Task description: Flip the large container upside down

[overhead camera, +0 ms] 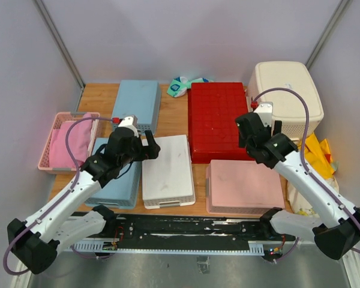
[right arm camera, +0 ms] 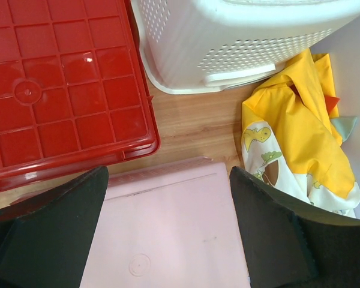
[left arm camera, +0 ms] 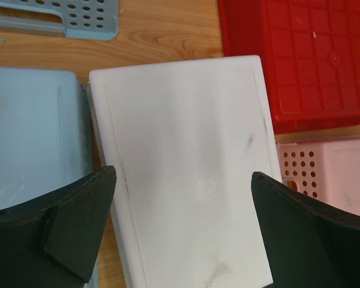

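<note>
Red glossy plastic marks your likely target: the crate [overhead camera: 219, 120] lies at the back middle of the table [overhead camera: 102, 93], between a blue bin and the cream bin [overhead camera: 285, 90], its near edge just beside the pink bin [overhead camera: 245, 186]. Its ribbed grid base faces up, so you can judge it as already lying rim-down. The cream bin is also big and also seems rim-down, so which one counts as large is open to doubt. Expect the crate to be stiff, light for its size and slick on the flat panels. Take it by the flared lip along its two long sides, one arm on each, not by the base. Your left gripper [left arm camera: 181, 180] hangs wide open over the white bin [overhead camera: 168, 171], holding nothing. Your right gripper [right arm camera: 168, 174] is just as wide and empty, above the pink bin near the crate's corner. You cannot see under the crate or find any handle slots on it. Its near lip is crowded by the pink bin, and the right arm covers part of its right edge from above.
</note>
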Action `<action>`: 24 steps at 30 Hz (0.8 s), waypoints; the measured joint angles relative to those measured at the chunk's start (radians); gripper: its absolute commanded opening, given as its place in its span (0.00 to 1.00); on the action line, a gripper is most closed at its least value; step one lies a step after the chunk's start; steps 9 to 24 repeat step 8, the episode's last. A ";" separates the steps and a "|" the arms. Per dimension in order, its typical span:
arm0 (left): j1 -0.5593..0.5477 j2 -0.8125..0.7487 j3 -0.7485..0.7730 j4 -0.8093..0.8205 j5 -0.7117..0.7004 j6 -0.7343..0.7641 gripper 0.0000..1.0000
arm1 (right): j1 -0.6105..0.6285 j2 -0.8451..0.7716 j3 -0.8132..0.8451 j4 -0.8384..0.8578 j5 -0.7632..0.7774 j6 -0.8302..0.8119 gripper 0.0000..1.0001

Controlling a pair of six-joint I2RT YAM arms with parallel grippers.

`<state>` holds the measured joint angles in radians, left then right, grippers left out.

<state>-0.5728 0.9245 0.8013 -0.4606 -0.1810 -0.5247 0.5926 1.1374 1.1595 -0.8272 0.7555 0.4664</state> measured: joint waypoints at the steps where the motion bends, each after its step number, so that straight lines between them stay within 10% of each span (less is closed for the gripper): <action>1: -0.001 -0.005 0.000 0.007 -0.010 0.000 0.99 | 0.000 -0.008 -0.003 0.002 -0.002 0.000 0.84; 24: -0.001 -0.101 -0.010 0.074 -0.077 0.000 0.99 | 0.000 -0.077 -0.040 0.018 0.001 -0.002 0.84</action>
